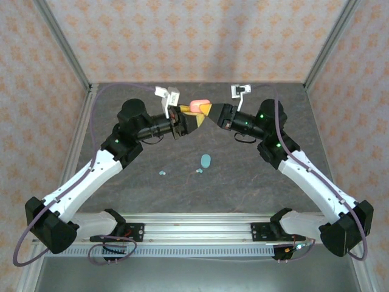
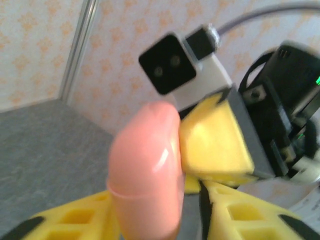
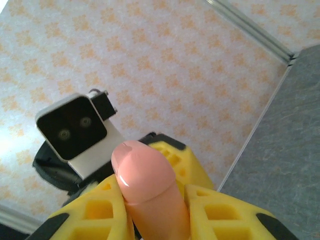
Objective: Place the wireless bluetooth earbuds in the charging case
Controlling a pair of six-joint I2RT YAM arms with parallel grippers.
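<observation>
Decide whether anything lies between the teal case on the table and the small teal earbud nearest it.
Nothing visible does: only open table separates the teal earbud from the teal case.

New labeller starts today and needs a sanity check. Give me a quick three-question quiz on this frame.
1. True or false: the coral-pink pill-shaped plastic case lies on the dark grey table.
2. Which holds that case? A) left gripper alone B) right gripper alone C) both
3. What colour is the second pill-shaped case, the one lying on the table?
Key: 1 false, it is held up off the table between the arms; 2 C; 3 light teal.
</observation>
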